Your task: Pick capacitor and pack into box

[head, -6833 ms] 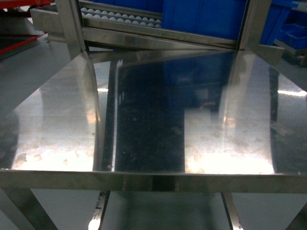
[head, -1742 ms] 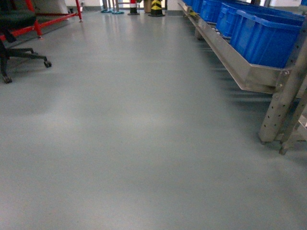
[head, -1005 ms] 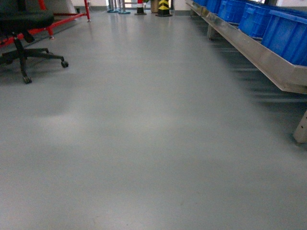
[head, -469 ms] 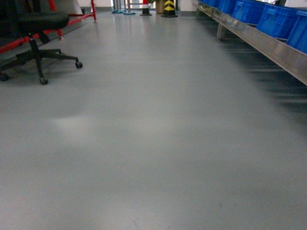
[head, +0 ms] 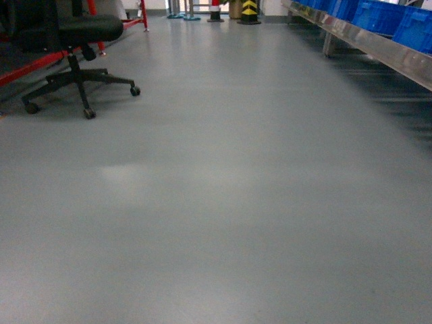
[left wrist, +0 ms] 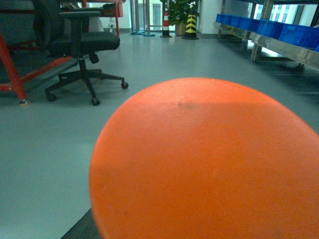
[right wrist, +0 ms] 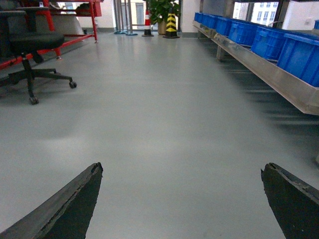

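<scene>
Capacitor and box are nowhere in view, so this looks like a transit step: right gripper (right wrist: 182, 199) spread and empty, left gripper closed on something orange, finding them next.

I'm looking down a wide grey floor (head: 223, 202) with a dull sheen, and a paler patch is showing on it left of centre. A black office chair (head: 71, 54) is standing on its castors at the far left, beside a red frame (head: 40, 62) resting on the floor. Along the right edge a long steel rack (right wrist: 269, 74) is carrying a row of blue bins (right wrist: 279, 42). At the far end a yellow-and-black striped post (head: 250, 10) and a red-and-white cone (head: 215, 9) are standing on the floor.
</scene>
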Controlling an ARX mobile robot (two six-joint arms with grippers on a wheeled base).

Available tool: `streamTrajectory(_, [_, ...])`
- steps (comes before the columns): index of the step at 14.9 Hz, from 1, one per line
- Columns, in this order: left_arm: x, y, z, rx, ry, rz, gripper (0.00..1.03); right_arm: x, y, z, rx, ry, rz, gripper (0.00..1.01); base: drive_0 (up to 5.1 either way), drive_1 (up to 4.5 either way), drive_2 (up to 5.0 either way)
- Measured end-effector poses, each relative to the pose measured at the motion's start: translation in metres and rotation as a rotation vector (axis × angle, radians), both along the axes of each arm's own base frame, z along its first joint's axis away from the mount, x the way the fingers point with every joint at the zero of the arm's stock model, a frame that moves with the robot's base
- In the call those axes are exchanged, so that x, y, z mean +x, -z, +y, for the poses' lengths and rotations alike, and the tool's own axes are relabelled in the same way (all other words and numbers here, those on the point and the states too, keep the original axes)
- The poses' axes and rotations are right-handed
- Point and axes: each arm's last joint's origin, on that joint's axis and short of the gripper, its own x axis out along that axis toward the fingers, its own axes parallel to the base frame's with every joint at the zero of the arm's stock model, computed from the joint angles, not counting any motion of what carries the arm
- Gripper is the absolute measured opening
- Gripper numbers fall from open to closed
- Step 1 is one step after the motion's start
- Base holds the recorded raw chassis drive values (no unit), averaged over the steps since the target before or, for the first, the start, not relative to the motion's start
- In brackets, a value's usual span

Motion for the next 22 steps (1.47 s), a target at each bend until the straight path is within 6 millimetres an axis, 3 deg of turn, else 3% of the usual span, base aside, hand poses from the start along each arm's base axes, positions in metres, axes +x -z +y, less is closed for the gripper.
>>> streamTrajectory(22, [0.0000, 0.0001, 0.0000, 0.000, -0.001, 0.001, 0.44, 0.0000, -0.0001, 0.0000, 0.000, 0.000, -0.002, 0.98, -5.0, 2.46, 2.5])
